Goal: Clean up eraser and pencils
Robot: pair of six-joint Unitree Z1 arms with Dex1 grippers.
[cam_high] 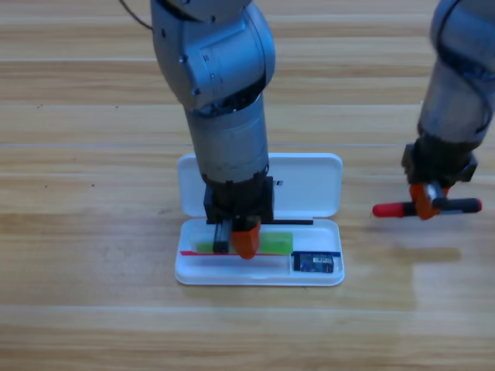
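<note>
Lying lengthwise across the picture, the light green pencil [267, 243] is at the lower tray of the open white case [309, 185], its long axis running left to right, parallel to the tray's front wall. The eraser [316, 263] sits in the same tray at its right end, just right of and slightly nearer than the green pencil, its pale label facing up.

The left pincer [234, 241] points straight down into the tray, over the left half of the green pencil. One orange jaw stands in front of the pencil and covers part of it; the gap between the jaws is hidden, so whether it grips or has let go cannot be told.

The red-and-black pencil [427, 208] is outside the case, well to the right of it, held level above the wooden counter [93, 309], red end pointing left, black end pointing right. The right pincer [428, 202] is clamped around it near mid-length, orange jaws closed on the shaft. A faint shadow lies on the counter below it.
</note>
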